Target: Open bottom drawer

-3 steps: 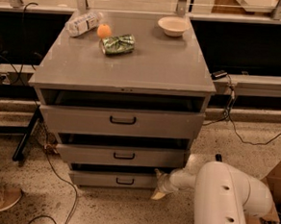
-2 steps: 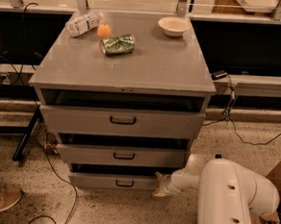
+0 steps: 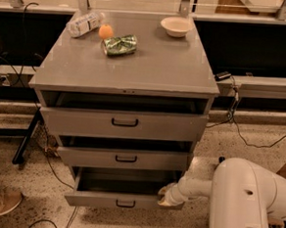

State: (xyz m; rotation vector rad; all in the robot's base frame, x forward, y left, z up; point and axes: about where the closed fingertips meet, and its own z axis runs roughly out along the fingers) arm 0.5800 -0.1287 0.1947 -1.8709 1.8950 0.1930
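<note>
**Bottom drawer now pulled out, gripper at its right end**

Since a second ago, the bottom drawer (image 3: pixel 97 199) has slid farther out of the grey cabinet (image 3: pixel 136 71), and we now see into its shadowed grey tray. It sits toward 6 o'clock in the view, beneath the middle drawer (image 3: pixel 91 157) and the top drawer (image 3: pixel 78 122), both slightly ajar. The gripper (image 3: pixel 168 196) is at the drawer's 3 o'clock end, touching the corner of the front panel; we cannot tell whether it is spread or clamped. The white arm (image 3: pixel 247 201) enters from 4 o'clock, its forearm pointing toward 9 o'clock. Toward 12 o'clock, the cabinet top holds a bowl (image 3: pixel 176 26), a plastic bottle (image 3: pixel 84 23), an orange (image 3: pixel 105 31) and a green bag (image 3: pixel 120 44).
</note>
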